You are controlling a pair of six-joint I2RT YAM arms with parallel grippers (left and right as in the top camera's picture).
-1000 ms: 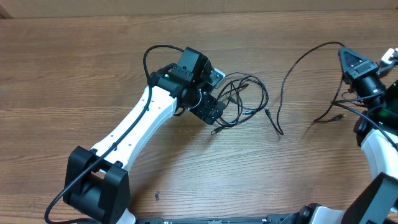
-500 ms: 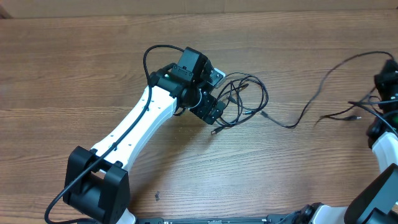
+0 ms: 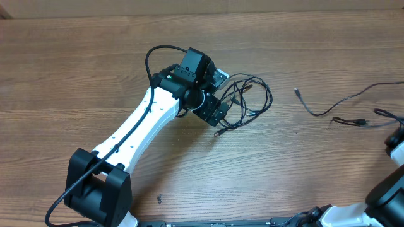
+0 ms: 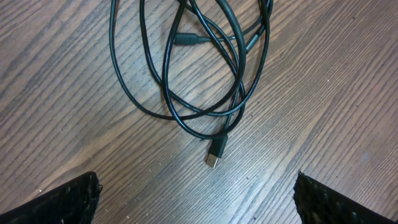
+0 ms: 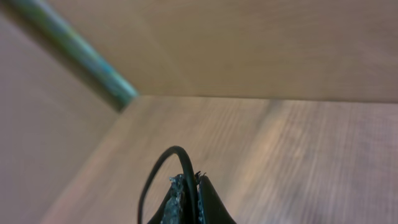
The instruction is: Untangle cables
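A bundle of thin black cables [image 3: 249,101] lies looped on the wooden table just right of my left gripper [image 3: 222,94]. In the left wrist view the loops [image 4: 186,68] fill the top, with a USB plug [image 4: 214,154] pointing toward my left gripper [image 4: 196,202], which is wide open and empty above the table. One separated cable [image 3: 328,110] lies at the right, its plug end [image 3: 297,92] free on the table. My right gripper [image 5: 189,183] is shut on a black cable [image 5: 177,152] and is lifted; it is outside the overhead view.
A second loose cord with a plug [image 3: 350,121] lies near the right edge beside the right arm [image 3: 398,142]. The left arm [image 3: 139,132] crosses the table's left middle. A wall and a green bar [image 5: 74,50] show behind the right gripper.
My right gripper has moved right, out of the overhead view, dragging a cable away from the bundle. The cable's free end now lies well right of the loops. The left arm has not moved.
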